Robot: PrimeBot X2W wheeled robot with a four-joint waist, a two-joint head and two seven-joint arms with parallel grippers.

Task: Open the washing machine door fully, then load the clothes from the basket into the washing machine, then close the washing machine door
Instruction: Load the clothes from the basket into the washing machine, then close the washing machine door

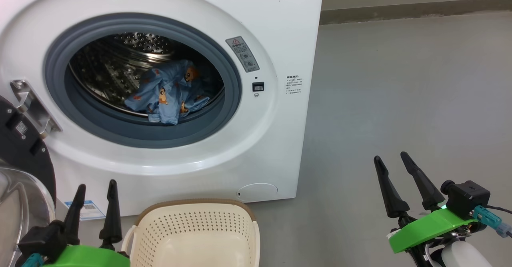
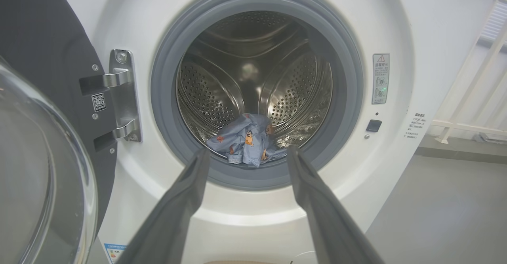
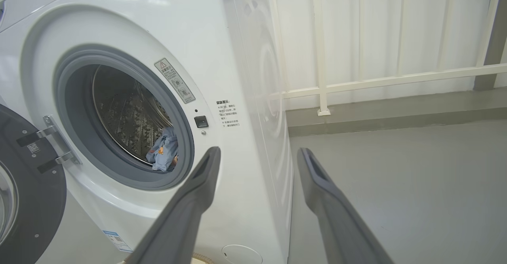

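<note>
I hold the left arm (image 1: 89, 256) beside the basket (image 1: 192, 223), the right arm (image 1: 433, 224) well apart; both jaws spread, empty.

A grey floor (image 1: 400, 99) is bordered at the back by a darker grey kerb (image 3: 396, 109). A white railing (image 3: 318, 46) is mounted on the kerb and backed by a pale wall (image 3: 396, 26).

Head view downward, wrist views level — 3 share washing machine (image 1: 280, 27)
</note>
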